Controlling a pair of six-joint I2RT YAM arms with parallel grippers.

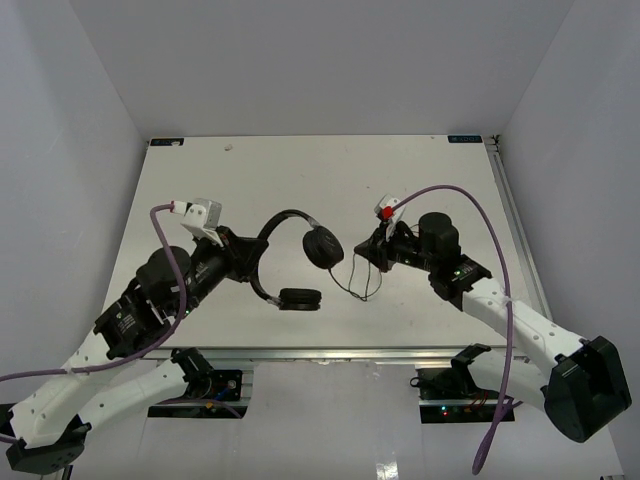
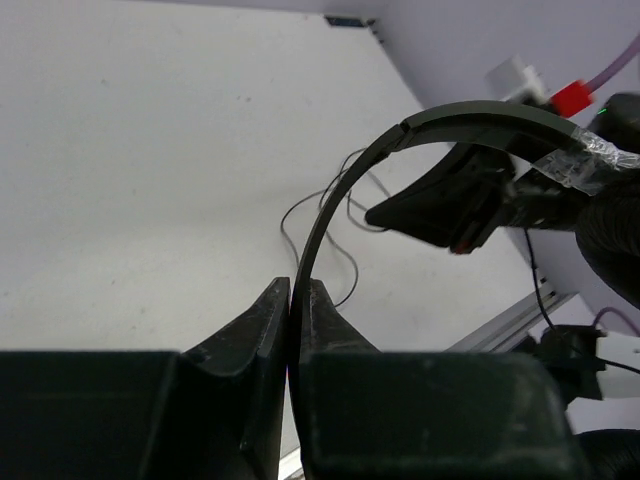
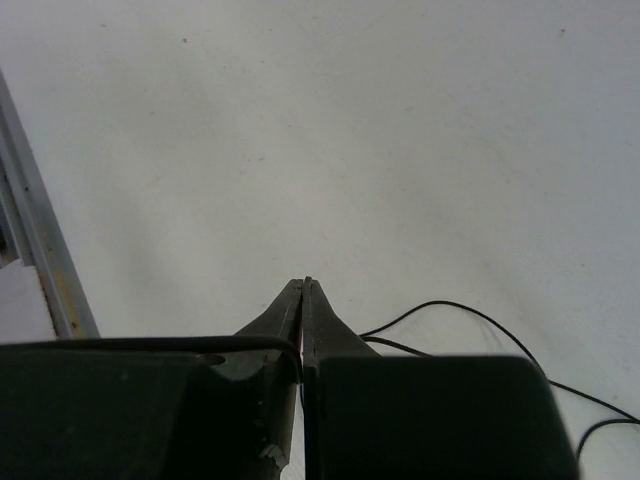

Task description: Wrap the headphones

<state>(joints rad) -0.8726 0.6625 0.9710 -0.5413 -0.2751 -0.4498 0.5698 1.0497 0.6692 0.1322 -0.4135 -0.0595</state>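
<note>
Nearest the arm bases, the left gripper (image 2: 292,285) is clamped narrow on the thin arched band of the black on-ear headphones (image 1: 322,247). The band stands pinched between the two dark fingers, with no gap showing on either side of it. From that grip the band curves up and over toward the middle of the white desk (image 1: 300,170).

One round padded earcup (image 1: 299,299) sits at the nearer end of the arch, just right of the left gripper. The other earcup (image 1: 322,247) sits at the farther end, toward the right arm.

A long thin dark cord (image 1: 350,288) drops from the farther earcup, loops low between the two arms and rises to the right gripper (image 3: 305,283). That gripper is closed on the cord, fingertips pressed together, and more cord trails over the desk to its right. The right gripper sits near the farther earcup but apart from it.

A thick purple cable (image 1: 470,200) arches over the right arm. Beyond both grippers the desk runs back to the pale walls.
</note>
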